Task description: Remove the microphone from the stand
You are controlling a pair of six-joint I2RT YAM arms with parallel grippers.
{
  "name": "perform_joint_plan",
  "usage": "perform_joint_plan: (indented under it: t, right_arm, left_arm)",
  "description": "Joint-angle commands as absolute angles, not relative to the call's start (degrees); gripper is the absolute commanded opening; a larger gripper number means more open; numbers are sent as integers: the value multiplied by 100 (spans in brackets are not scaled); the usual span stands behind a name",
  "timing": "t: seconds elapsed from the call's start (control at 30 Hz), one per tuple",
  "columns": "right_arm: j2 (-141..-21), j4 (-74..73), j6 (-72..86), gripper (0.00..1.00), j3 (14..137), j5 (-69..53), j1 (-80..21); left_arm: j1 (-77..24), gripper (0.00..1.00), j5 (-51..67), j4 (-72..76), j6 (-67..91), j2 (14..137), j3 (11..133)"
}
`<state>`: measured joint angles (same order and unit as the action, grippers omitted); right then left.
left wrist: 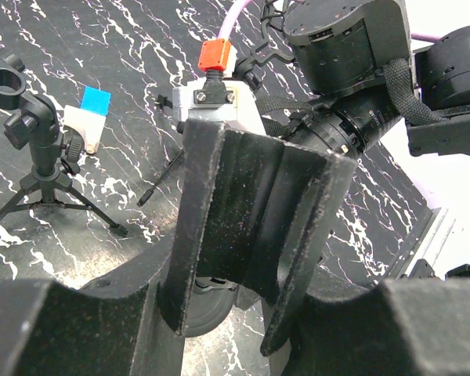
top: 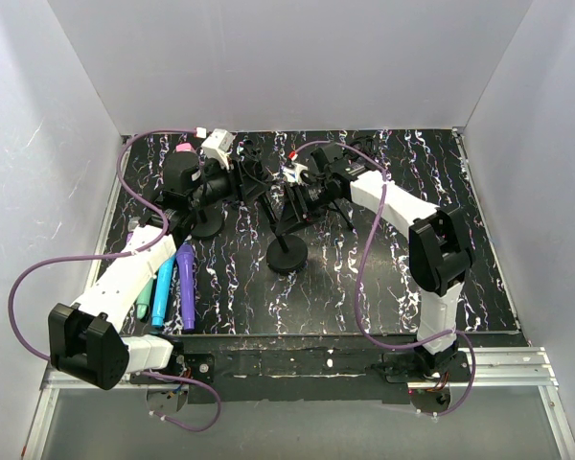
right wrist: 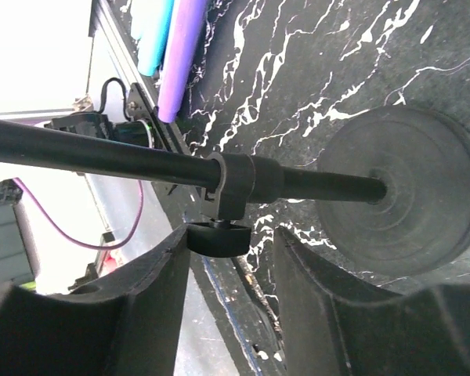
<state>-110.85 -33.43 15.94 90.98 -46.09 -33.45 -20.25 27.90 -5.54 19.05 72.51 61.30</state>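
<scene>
A black stand rises from a round base (top: 287, 257) in mid-table. My left gripper (top: 238, 182) is at its upper end. In the left wrist view, this gripper (left wrist: 258, 204) is shut on a black part. Whether that part is the microphone or the stand's holder, I cannot tell. A round base (left wrist: 207, 309) shows below the fingers. My right gripper (top: 292, 201) is lower on the stand's pole (right wrist: 102, 157). This gripper (right wrist: 233, 235) is open around the clamp knob (right wrist: 215, 239). Its left finger touches the knob and its right finger stands apart from it.
A purple microphone (top: 185, 286), a teal one (top: 163, 286) and a green one (top: 144, 309) lie at the left beside my left arm. A second round base (top: 208, 228) sits under my left wrist. A small tripod (left wrist: 39, 157) and a blue-and-white block (left wrist: 86, 117) stand at the back.
</scene>
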Motion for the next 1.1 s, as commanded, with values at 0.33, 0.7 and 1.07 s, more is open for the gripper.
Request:
perform_joint_plan:
  t: [0.33, 0.7, 1.07]
  right_arm:
    - [-10364, -2877, -857, 3, 9178, -2983, -3743]
    - [-9290, 4239, -6714, 17, 5688, -1248, -4561]
    - [-8191, -400, -3976, 79, 6599, -1871, -4465]
  left_arm:
    - [-2030, 0, 2593, -510, 2443, 7127, 6179]
    - [-2021, 0, 2443, -668, 3050, 7471, 6460]
    - [-2013, 0, 2470, -677, 2865, 7444, 6442]
